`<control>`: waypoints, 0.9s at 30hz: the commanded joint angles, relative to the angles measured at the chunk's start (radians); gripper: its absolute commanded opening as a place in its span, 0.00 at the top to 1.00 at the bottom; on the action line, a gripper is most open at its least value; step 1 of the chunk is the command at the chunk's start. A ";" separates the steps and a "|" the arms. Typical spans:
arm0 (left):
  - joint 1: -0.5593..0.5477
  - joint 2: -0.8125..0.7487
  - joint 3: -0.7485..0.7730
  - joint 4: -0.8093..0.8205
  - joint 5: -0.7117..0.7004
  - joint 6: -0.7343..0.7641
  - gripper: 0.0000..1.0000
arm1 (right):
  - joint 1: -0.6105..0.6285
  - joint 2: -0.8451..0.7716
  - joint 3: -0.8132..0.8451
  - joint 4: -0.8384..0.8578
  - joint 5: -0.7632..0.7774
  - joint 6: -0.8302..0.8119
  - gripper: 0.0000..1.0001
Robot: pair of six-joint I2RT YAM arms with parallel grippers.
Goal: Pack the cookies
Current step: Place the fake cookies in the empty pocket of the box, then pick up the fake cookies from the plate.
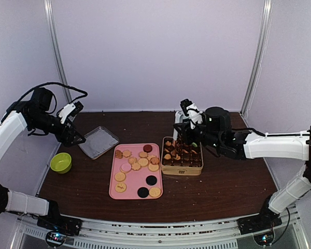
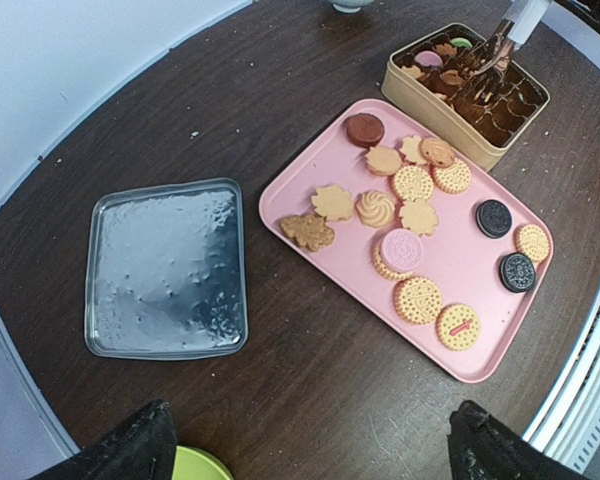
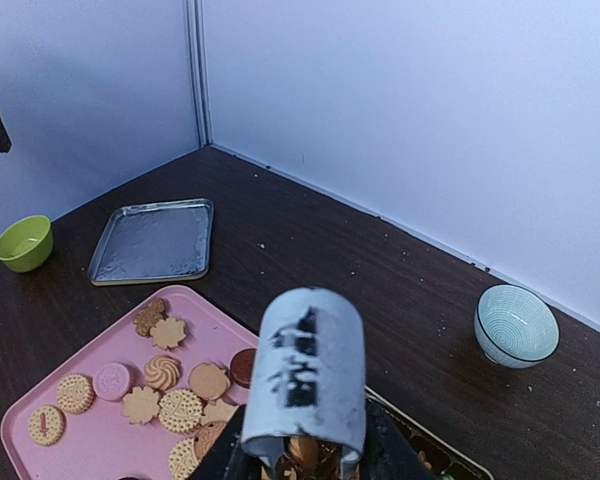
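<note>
— Tan and golden cookies [image 2: 410, 215]: where do they lie?

— In two places, operator. Most of your cookies are spread flat over the pink tray [image 2: 450, 290], with two black ones, a pink one and a dark red one among them. More stand packed in the compartments of the gold tin [image 2: 435, 115], which sits just beside the tray on its right.

— And the pincers?

— Your right gripper [image 2: 495, 50] holds metal tongs over the far part of the tin, their tips among the cookies there. Its jaws are partly open, and no view shows you whether the tongs hold a cookie. Your left gripper [image 2: 310, 455] hangs above the left side of the table [image 1: 223, 192], its fingers [image 2: 130, 450] spread wide with nothing between them.

— Around them?

— You have a silver tray [image 2: 165, 268] left of the pink one, a green bowl [image 1: 60, 162] near the table's left edge, and a pale blue bowl [image 3: 516, 325] near the back wall.
</note>
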 commanded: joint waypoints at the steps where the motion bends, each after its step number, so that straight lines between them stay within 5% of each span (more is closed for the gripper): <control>1: 0.008 0.003 0.028 0.005 0.020 0.008 0.02 | -0.016 0.002 0.025 0.001 -0.007 -0.041 0.65; 19: 0.008 -0.003 0.025 0.006 0.023 0.008 0.03 | 0.000 -0.137 0.063 -0.008 -0.065 -0.025 0.68; 27: 0.008 -0.023 0.014 0.028 -0.028 -0.011 0.02 | 0.144 -0.113 0.089 0.003 -0.042 -0.007 0.68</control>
